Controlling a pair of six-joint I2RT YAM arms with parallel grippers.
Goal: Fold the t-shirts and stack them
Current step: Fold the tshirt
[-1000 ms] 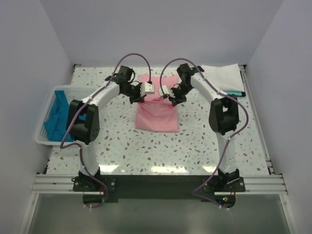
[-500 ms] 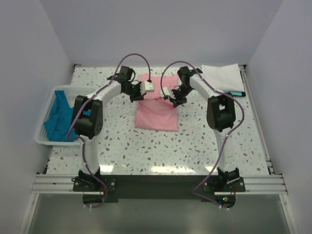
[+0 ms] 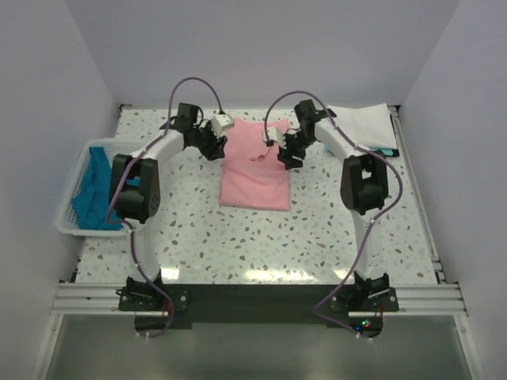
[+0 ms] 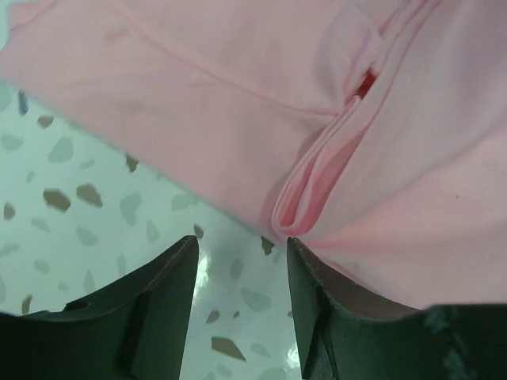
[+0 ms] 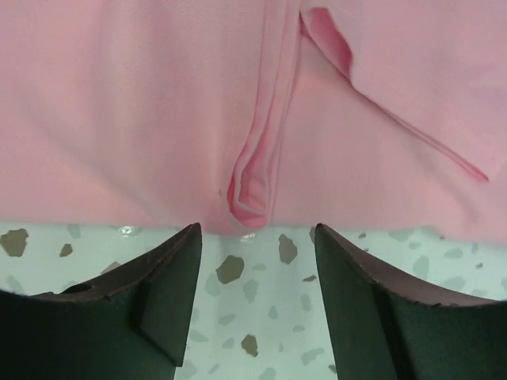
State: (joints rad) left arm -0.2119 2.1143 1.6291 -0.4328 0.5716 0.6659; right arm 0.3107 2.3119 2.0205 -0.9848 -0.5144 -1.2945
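Folded pink t-shirt (image 3: 253,170) flat at the far middle of the worktop (image 3: 238,237). Left end effector (image 4: 242,247) by its far left corner, right end effector (image 5: 257,233) by its right edge, both with jaws apart, gripping nothing, a creased fold of cloth just ahead of each. White t-shirt (image 3: 360,125) at far right; teal t-shirts (image 3: 91,190) in the basket (image 3: 70,227) at left

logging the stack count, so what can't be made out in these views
- Top view: number of teal-blue cloth shirts bunched in the white plastic lattice basket.
- Top view: teal item under the folded white cloth shirt, mostly covered.
- Wrist views: light pink cloth shirt, outline cut by frame edges.
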